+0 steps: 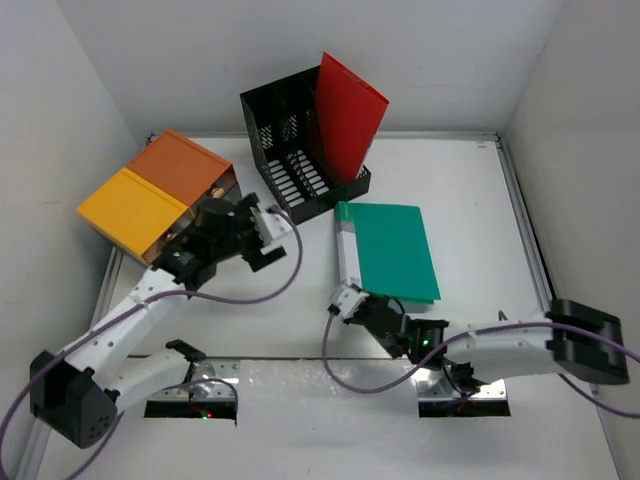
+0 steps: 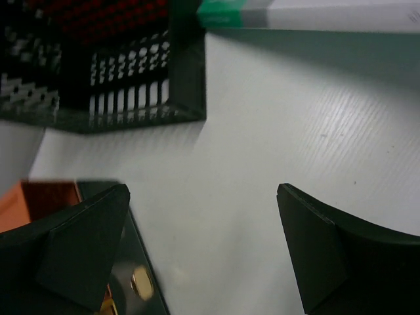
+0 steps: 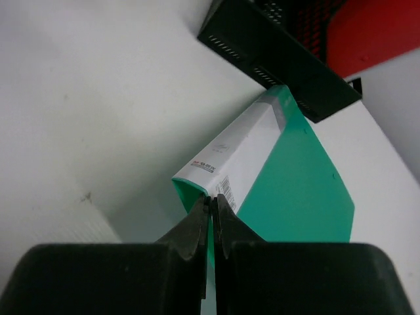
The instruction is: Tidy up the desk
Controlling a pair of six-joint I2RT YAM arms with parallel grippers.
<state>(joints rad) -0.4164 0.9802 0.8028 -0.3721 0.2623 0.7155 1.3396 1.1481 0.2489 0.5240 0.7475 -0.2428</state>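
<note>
The white desk (image 1: 470, 200) holds a green folder (image 1: 395, 248) with a white label spine, near the middle, its near end held up off the desk. My right gripper (image 1: 350, 300) is shut on the folder's near left corner; in the right wrist view the fingertips (image 3: 211, 200) pinch the thin green edge of the folder (image 3: 295, 177). My left gripper (image 1: 262, 240) is open and empty, just right of the orange-yellow drawer box (image 1: 155, 195). In the left wrist view its jaws (image 2: 202, 191) stand wide apart over bare desk (image 2: 275, 118).
A black mesh file rack (image 1: 300, 150) stands at the back centre with a red folder (image 1: 348, 115) upright in it. The rack (image 2: 131, 85) is ahead of the left gripper. The drawer box's dark front with a gold knob (image 2: 141, 282) is beside the left finger.
</note>
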